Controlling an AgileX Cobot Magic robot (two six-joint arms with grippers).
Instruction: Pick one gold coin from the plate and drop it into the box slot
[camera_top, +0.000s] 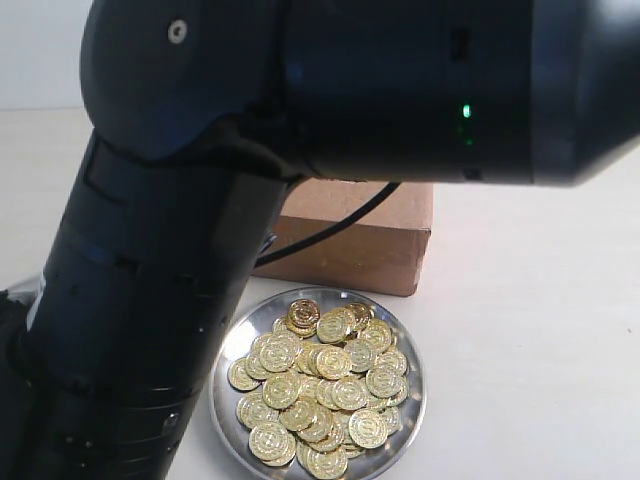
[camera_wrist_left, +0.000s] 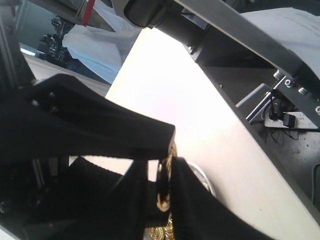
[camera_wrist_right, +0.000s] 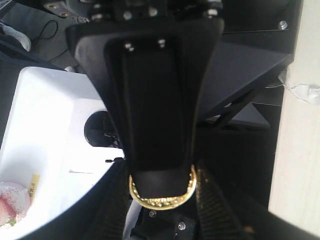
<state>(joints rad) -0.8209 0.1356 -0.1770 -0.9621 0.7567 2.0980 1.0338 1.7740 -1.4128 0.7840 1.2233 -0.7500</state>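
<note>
The silver plate (camera_top: 224, 352) lies at the front of the exterior view with a heap of gold coins (camera_top: 320, 385) in it. Behind it stands the brown box (camera_top: 372, 238); its slot is hidden by an arm. A single gold coin (camera_wrist_left: 164, 189) stands edge-on in the left wrist view, and my left gripper (camera_wrist_left: 165, 172) is closing on its faces. In the right wrist view the same coin's rim (camera_wrist_right: 162, 201) shows under a black finger, and my right gripper (camera_wrist_right: 162, 194) has its ribbed fingers (camera_wrist_right: 220, 210) tight against the rim on both sides. Neither gripper shows in the exterior view.
A large dark arm (camera_top: 150, 300) fills the left and top of the exterior view and covers most of the box top. White tabletop (camera_top: 540, 330) runs to the right of the plate. A white bin (camera_wrist_right: 45, 130) sits off the table in the right wrist view.
</note>
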